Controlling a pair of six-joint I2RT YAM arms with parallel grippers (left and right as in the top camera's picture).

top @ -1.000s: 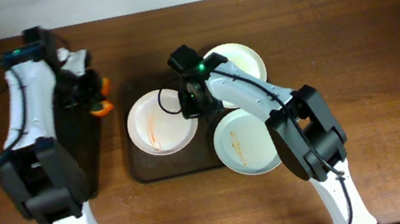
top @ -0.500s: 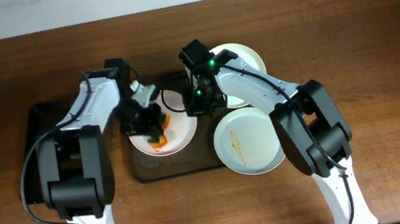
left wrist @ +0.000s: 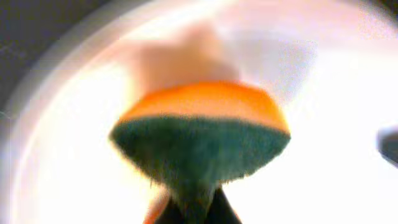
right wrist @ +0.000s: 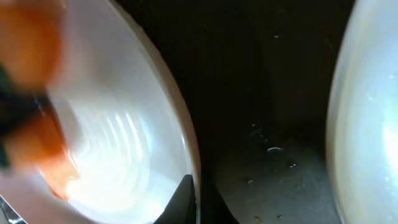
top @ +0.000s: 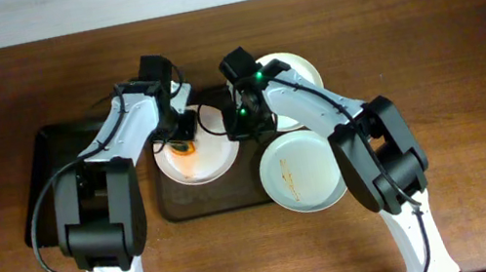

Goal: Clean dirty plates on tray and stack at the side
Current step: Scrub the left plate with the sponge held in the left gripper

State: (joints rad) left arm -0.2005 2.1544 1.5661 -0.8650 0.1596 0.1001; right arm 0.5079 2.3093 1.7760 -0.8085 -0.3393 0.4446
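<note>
Since half a second ago the left gripper (top: pixel 181 136) has carried its sponge (top: pixel 185 148) from the middle of the left plate (top: pixel 216 163) toward its far part, while the right gripper (top: pixel 242 128) has kept its place at this plate's right rim. Left fingers are closed tight on the sponge's lower end; in the left wrist view it is blurred, orange above and green below, so I judge it is rubbing the white surface. Right fingers seem clamped on the rim, one dark fingertip (right wrist: pixel 185 196) lying at its inner side, probably to stop the plate from sliding under the scrubbing. This plate sits on the tray (top: pixel 176 206). Far plate (top: pixel 301 69) and near plate (top: pixel 304 173), the latter with a thin brown streak, wait at the tray's right side, not yet stacked
</note>
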